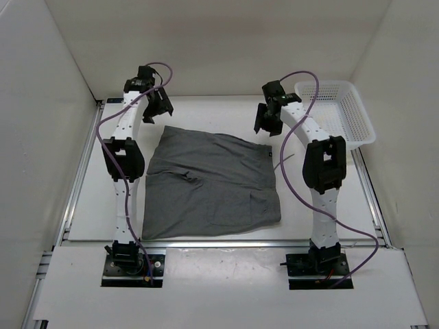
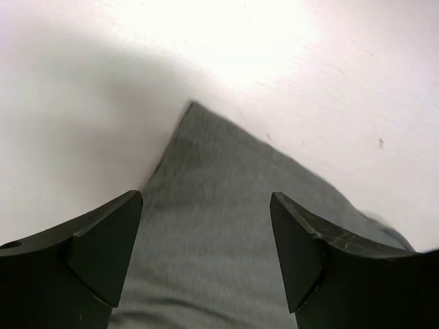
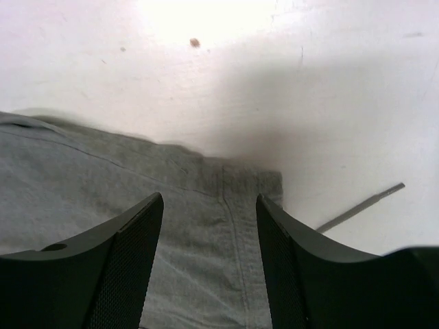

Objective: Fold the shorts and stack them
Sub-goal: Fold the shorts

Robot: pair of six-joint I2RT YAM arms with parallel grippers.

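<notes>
The left gripper (image 1: 159,104) hangs with its jaws apart and nothing between them. In its wrist view the two dark fingers (image 2: 103,247) are cut off by the lower edge of the picture. Directly below and between them lies a pointed corner of the shorts (image 1: 212,185), blurred and out of focus, so no seam or hem can be made out there. The right gripper (image 1: 266,118) is likewise spread and holds nothing. Beneath its fingers (image 3: 130,260) lies another corner of the grey cloth, with a stitched band along the edge, and the fabric runs out of the picture to the gripper's left. Neither gripper touches the cloth, since both hang above it. The shorts lie flat on the table (image 1: 206,113) between the two arms, on the near side of both grippers. A small pucker sits near the middle, and the left arm covers part of their edge. A thin grey strip (image 3: 360,208) lies on the table just to the right of the right gripper. A white basket (image 1: 360,130) stands further to that side, empty.
</notes>
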